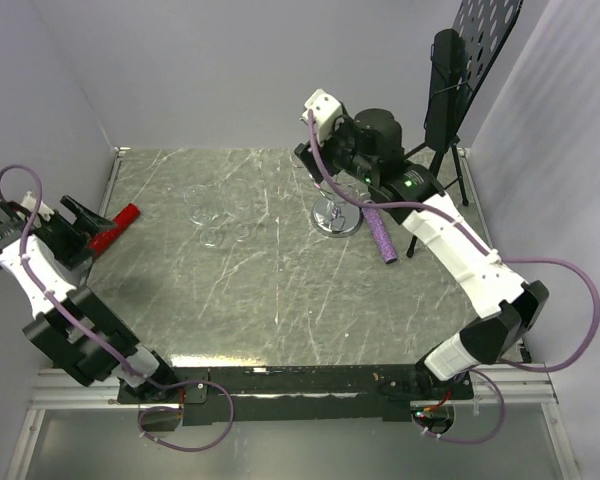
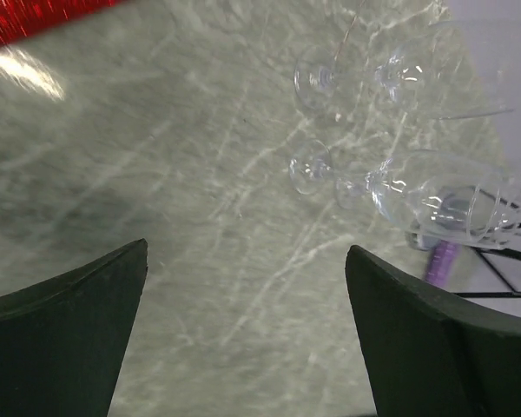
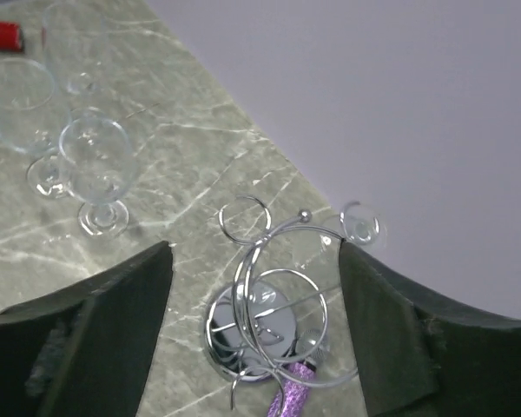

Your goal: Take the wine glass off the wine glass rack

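While the right claw (image 3: 253,248) hung over the wine glass rack (image 3: 260,343), its two dark fingers (image 3: 113,330) stood wide apart, one to each side of the chrome wire loops, and they gripped nothing. The rack stood upright on its shiny disc base near the back of the marbled grey-green table (image 1: 280,290), toward the right. One wine glass (image 3: 361,226) was on the rack: its round clear foot showed at the loop on the far right side, close to the right-hand finger but not touching it. Its bowl was only a faint outline among the wires, so how it hung could not be told exactly. A purple glittery rod (image 1: 380,232) lay on the table with one end against the rack's base.

Left of the rack and well apart from it, a group of loose clear glasses (image 1: 220,212) stood on the table. The left claw (image 2: 247,252) was at the far left edge, its fingers spread and bare, pointing across the table toward those glasses, with a red object (image 1: 115,228) just beside it. A black tripod stand (image 1: 488,35) with a perforated panel stood in the back right corner.
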Robot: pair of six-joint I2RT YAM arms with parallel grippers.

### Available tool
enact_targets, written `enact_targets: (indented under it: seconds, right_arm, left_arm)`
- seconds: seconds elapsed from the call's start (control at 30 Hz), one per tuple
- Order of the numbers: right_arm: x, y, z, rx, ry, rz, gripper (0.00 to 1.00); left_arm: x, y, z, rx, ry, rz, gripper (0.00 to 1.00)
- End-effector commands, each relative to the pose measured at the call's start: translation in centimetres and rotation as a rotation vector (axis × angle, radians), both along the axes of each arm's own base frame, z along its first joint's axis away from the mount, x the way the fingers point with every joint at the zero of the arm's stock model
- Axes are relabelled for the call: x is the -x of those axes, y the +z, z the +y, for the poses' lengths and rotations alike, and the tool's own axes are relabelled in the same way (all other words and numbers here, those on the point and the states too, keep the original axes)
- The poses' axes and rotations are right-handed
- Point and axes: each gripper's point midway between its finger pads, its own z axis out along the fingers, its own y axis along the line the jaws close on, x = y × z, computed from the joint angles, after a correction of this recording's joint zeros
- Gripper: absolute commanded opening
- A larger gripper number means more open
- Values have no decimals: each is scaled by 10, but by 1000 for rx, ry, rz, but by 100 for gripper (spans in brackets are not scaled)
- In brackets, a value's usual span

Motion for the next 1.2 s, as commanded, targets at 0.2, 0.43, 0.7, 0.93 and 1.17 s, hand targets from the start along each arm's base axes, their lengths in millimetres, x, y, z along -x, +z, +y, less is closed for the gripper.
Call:
enact_targets:
  seconds: [0.2, 0.43, 0.7, 0.93, 1.17]
  right_arm:
    - [-23, -65, 6, 69, 40, 247, 59]
    - [-28, -88, 7, 128, 60, 285, 52]
    - [-58, -98, 7, 161, 1, 307, 51]
    - [-76, -118, 6, 186, -40, 376, 48]
    - [-69, -131, -1, 205, -50, 409, 47]
  left_arm:
    - [-20, 66, -21, -349, -193, -295, 100]
    - [-33, 66, -31, -284, -192, -346, 100]
    - [-39, 75, -39, -279, -227, -351, 100]
    - [-49, 85, -36, -276, -212, -377, 100]
    - [-55, 82, -37, -261, -193, -385, 100]
